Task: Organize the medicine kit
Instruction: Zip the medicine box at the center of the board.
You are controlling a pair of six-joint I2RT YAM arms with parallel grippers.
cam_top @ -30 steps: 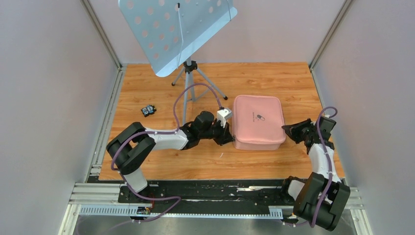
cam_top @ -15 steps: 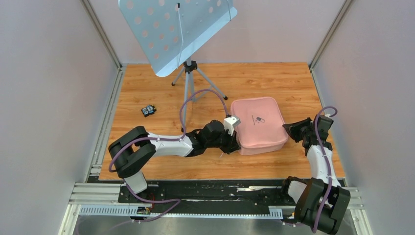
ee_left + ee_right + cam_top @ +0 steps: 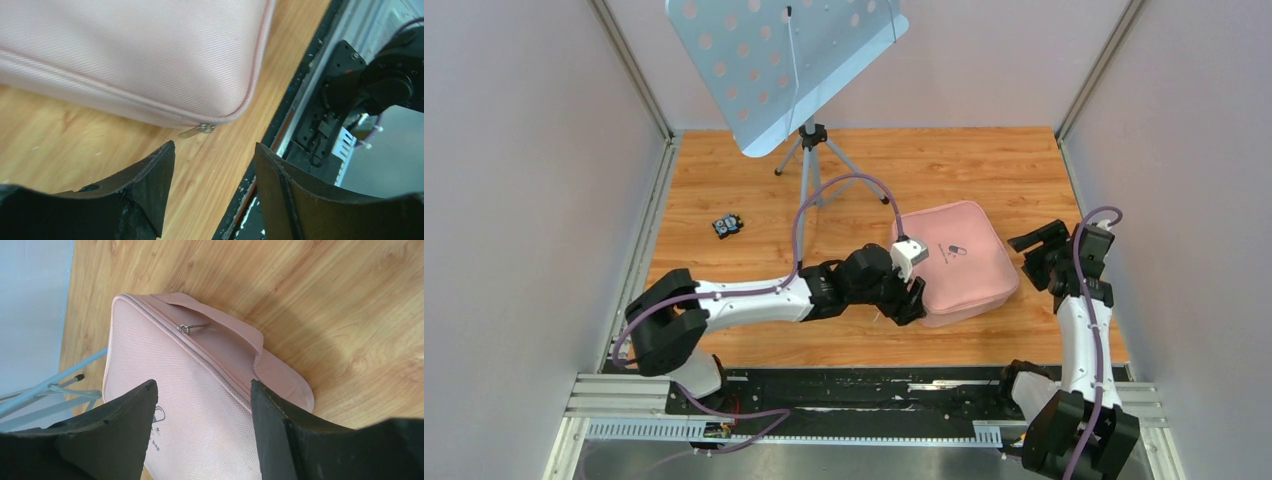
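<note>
The pink soft rectangular fabric medicine kit lies zipped between both grippers. The left gripper stands released, kit corner just ahead. The right gripper stands released, kit handle side just ahead.

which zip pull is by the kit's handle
The pull the right wrist camera sees, lying along the handle; the other pull, before the left gripper, hangs at a bare rounded corner.

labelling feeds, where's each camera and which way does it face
Top external: above, behind the bases, looking down at both arms and the soft pink rectangular zip case.
Left wrist: on that arm, past the open left hand at the case's corner.
Right wrist: on that arm, past the open right hand at the case's handle.
All share the case.
</note>
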